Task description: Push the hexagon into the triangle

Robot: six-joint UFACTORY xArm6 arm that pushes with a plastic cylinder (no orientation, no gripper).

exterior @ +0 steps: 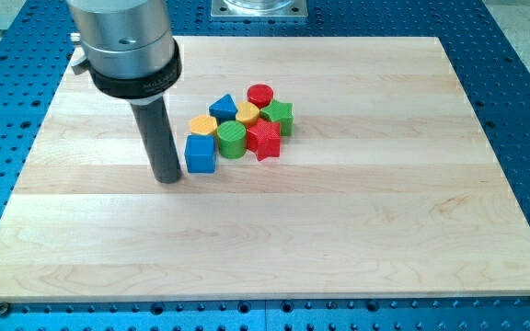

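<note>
One yellow hexagon [203, 123], above-right of my tip [168, 178], beside blue triangle [224, 107]

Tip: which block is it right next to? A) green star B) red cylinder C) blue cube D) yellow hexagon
C: my tip sits just at the view's left of the blue cube, the leftmost block of the cluster; whether they touch I cannot tell.
</note>
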